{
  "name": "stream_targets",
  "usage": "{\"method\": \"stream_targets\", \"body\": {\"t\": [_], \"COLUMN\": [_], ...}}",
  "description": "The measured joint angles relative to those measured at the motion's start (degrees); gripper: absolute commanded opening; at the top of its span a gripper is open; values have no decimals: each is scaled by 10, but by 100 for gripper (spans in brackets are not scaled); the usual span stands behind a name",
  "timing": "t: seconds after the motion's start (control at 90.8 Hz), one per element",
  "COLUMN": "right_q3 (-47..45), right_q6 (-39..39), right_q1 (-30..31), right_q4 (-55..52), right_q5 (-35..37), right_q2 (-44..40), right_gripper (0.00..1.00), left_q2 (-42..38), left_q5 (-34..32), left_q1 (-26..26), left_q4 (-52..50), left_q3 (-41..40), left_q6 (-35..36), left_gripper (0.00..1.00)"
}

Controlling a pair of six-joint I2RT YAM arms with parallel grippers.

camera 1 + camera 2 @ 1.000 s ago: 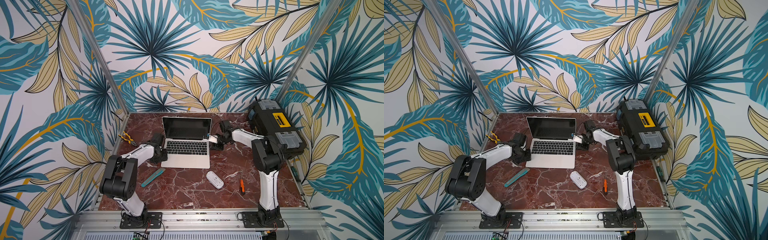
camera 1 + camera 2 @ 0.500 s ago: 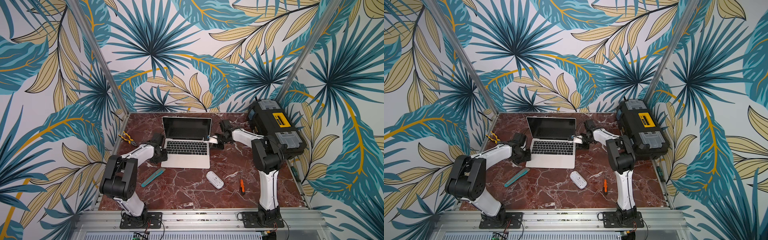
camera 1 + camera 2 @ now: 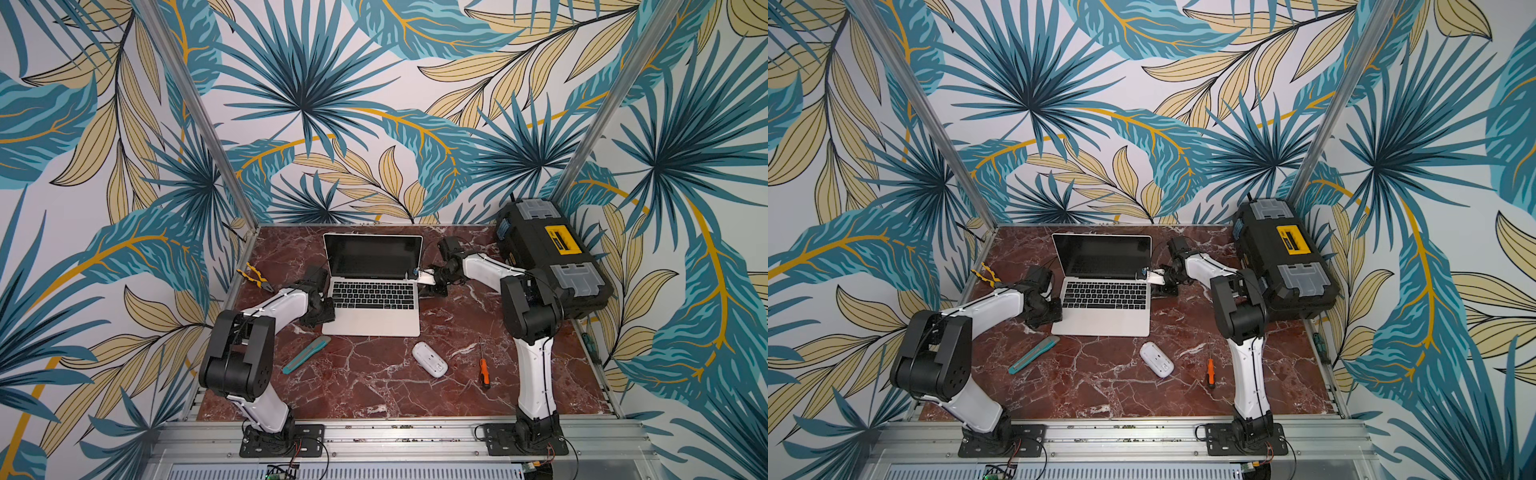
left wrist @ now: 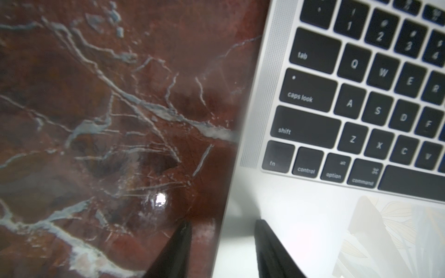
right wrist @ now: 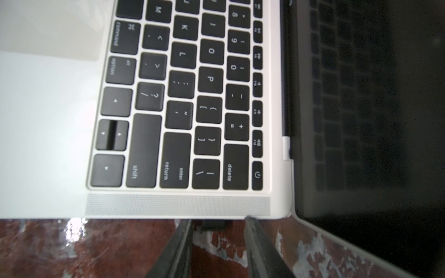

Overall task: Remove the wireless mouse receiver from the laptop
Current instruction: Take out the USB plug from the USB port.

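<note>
the right fingers (image 5: 179,248) are spread, and the small black wireless mouse receiver (image 5: 213,225), plugged into the side edge of the silver laptop (image 5: 60,134), is seen between them, not yet pinched; the left fingers (image 4: 269,250) are also spread, with the laptop's opposite edge between them on the marble bench (image 4: 96,120)

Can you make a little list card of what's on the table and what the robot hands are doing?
laptop: open, screen dark
receiver: small black plug in laptop's right edge
right hand: open, a finger each side of receiver, not touching
left hand: open, astride laptop's left edge
loose things: white mouse, orange screwdriver, teal utility knife, pliers
toolbox: black-and-yellow, back right
</note>
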Motion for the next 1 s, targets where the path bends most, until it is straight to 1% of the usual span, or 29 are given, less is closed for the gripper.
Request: {"method": "stream_targets", "body": {"t": [0.275, 0.584, 0.727, 1.002], "right_q3": [5, 9, 11, 13], "right_q6": [26, 40, 43, 48], "right_q1": [-1, -1, -2, -2], "right_q4": [-8, -10, -16, -25], "right_q5": [2, 2, 2, -3], "right_q2": [3, 4, 6, 7], "right_gripper": [42, 46, 46, 41], "left_q2": [0, 0, 0, 0], "left_q5": [0, 2, 4, 5], "left_q1": [0, 0, 0, 0], "left_q4": [0, 0, 0, 0], "left_q3": [0, 0, 0, 0], "left_q6": [0, 0, 0, 0], "left_gripper": [47, 47, 47, 47]}}
